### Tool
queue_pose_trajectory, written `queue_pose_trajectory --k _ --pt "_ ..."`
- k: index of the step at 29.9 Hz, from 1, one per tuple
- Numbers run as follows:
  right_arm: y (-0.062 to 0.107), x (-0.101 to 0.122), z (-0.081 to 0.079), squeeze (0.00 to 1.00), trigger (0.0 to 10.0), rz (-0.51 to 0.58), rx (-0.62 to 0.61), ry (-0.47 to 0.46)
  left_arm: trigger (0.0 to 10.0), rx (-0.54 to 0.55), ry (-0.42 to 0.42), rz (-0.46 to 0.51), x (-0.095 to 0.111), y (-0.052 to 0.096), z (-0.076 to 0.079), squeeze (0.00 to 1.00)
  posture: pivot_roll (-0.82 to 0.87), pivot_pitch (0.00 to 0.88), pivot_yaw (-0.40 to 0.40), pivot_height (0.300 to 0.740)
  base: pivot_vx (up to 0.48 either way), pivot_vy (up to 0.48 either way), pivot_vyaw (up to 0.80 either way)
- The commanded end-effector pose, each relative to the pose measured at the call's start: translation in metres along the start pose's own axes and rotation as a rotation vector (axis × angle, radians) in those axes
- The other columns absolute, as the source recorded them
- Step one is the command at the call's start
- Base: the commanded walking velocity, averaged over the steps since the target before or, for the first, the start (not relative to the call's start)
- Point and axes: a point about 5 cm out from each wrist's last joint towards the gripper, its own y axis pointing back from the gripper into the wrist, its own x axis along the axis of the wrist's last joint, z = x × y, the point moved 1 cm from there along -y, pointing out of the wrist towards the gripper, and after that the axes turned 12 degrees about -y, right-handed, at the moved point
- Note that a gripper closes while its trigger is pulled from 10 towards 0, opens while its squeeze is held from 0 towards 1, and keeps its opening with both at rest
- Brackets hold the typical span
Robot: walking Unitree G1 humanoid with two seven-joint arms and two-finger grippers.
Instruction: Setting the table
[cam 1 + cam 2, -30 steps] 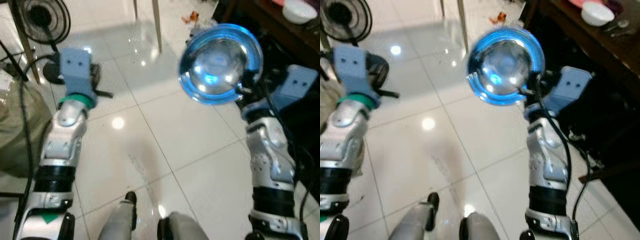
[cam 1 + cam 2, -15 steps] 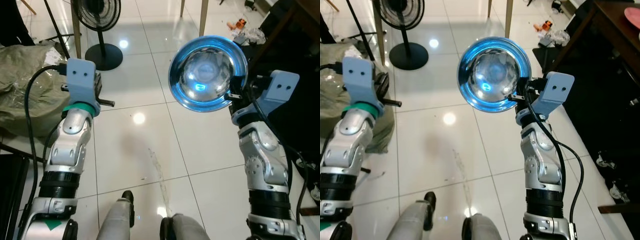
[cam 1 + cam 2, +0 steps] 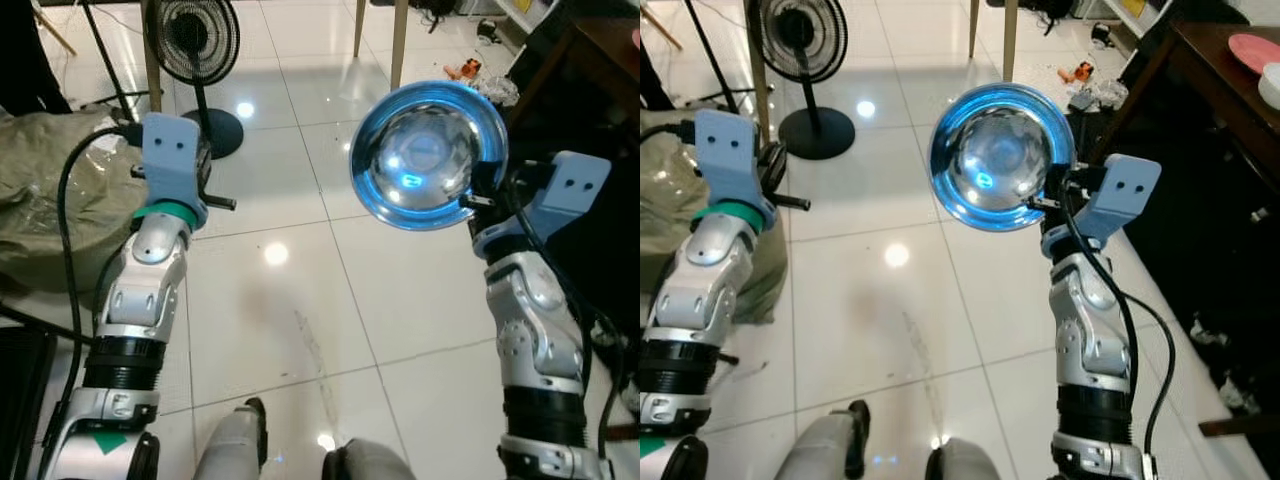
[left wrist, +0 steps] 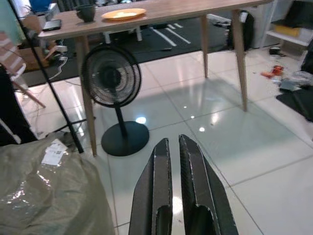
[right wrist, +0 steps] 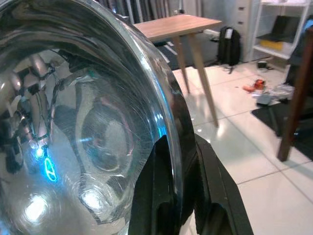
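Observation:
A shiny metal bowl (image 3: 428, 155) with blue reflections is held up over the tiled floor, its hollow facing me. My right gripper (image 5: 178, 147) is shut on the bowl's rim (image 5: 168, 122), one black finger on each side. My left gripper (image 4: 173, 141) is raised on the left, shut with nothing between its fingers (image 3: 218, 202). Ahead stands a light wooden table (image 4: 205, 7) with an orange plate (image 4: 123, 13) and a dark cup (image 4: 88, 12). A dark wooden table (image 3: 1215, 80) on the right carries a pink plate (image 3: 1252, 50).
A black standing fan (image 3: 192, 40) is ahead on the left beside a table leg (image 4: 87, 98). An olive bag (image 3: 40, 200) lies on the floor at the left. Small clutter (image 3: 1080, 75) sits by the dark table. Pale tiles stretch between them.
The view has shifted only a little, with the fan, bag and dark table still in sight. The bowl stays held in my right gripper; the left stays shut.

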Motion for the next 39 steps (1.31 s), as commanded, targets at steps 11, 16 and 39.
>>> queue_pose_trajectory --k 11,16,39 --pt "0.003 0.005 0.008 0.0 10.0 0.028 -0.027 0.006 10.0 -0.017 0.0 -0.007 -0.002 -0.002 0.007 0.0 0.02 0.079 -0.013 0.74 0.465 0.0 0.0" --pt "0.003 0.005 0.008 0.0 10.0 0.027 -0.026 0.007 10.0 -0.017 -0.001 -0.007 -0.002 -0.002 0.007 0.0 0.02 0.078 -0.013 0.74 0.461 0.0 0.0" --pt "0.012 -0.037 0.025 0.0 10.0 -0.128 -0.059 0.128 10.0 -0.041 -0.041 -0.045 -0.021 0.009 0.013 0.0 0.04 0.051 -0.01 0.74 0.462 0.0 0.0"
